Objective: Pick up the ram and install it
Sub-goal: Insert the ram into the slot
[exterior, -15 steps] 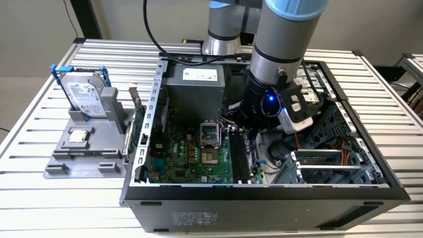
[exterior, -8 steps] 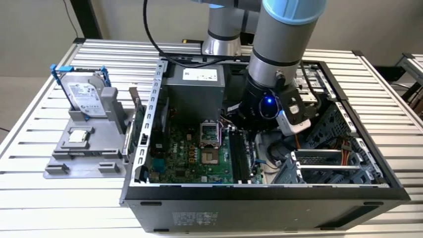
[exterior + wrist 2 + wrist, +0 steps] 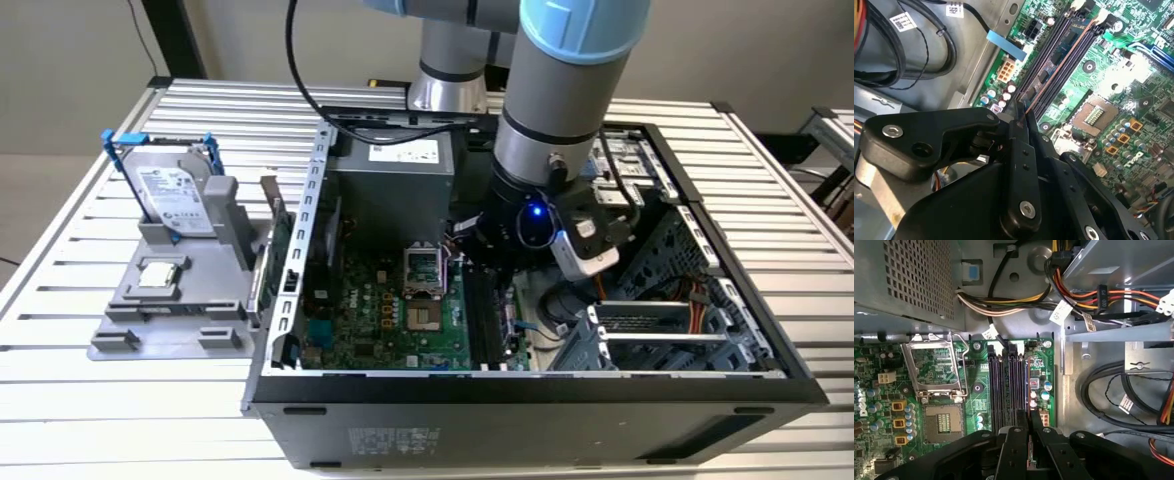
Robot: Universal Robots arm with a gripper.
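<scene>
The pincer (image 3: 1021, 112) is seen clenched on the ram (image 3: 1061, 62), which is held on edge between the two closed fingers (a thin brownish strip in the second wrist view, running from the frame's centre towards the upper right). In the first wrist view the ram's edge (image 3: 1030, 460) is glimpsed at the lower centre, directly over the memory slots (image 3: 1009, 385). Its long axis is lined up with the slots, and it is carried above the motherboard (image 3: 387, 310) inside the computer case (image 3: 534, 400) on the worktop (image 3: 160, 400).
</scene>
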